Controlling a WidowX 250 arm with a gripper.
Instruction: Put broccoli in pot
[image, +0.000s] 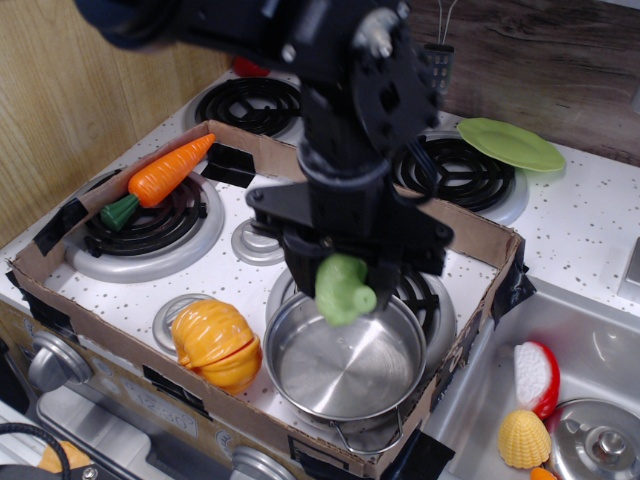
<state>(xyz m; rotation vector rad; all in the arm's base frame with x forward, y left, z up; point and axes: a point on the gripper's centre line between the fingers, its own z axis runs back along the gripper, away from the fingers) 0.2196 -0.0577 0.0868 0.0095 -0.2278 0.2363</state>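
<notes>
My black gripper (343, 278) is shut on the pale-green broccoli (343, 290) and holds it in the air just above the far rim of the shiny steel pot (345, 362). The pot stands empty on the front right burner, inside the cardboard frame. The arm comes down from the upper left and hides part of the burner behind the pot.
An orange carrot (165, 172) lies on the left burner. An orange pumpkin-like toy (216, 345) sits left of the pot. A cardboard wall (440, 225) frames the stove. A lime plate (510, 144) rests on the back right burner. The sink at right holds toys (536, 377) and a lid (598, 443).
</notes>
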